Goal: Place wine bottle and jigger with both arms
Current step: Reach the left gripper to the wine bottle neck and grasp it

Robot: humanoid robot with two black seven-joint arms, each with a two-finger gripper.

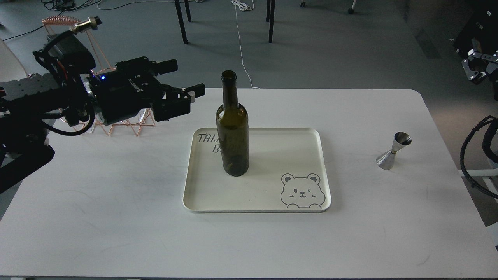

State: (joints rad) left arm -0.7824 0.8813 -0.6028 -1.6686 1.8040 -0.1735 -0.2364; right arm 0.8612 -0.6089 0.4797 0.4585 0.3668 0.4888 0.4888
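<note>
Two grippers in frame. Left gripper (186,87) at upper left, fingers spread apart, empty, well clear of wine bottle (232,128). Right gripper (476,66) at far upper right edge, small and dark; cannot tell whether fingers apart or together. Bottle upright at frame centre, on left half of cream tray (311,171) with bear drawing. Jigger (393,151) upright on white table (116,217), right of tray, apart from it. Judgement: bottle step not started yet, jigger step pending. Next move calls for left arm to reach right, grasp bottle's neck.
</note>
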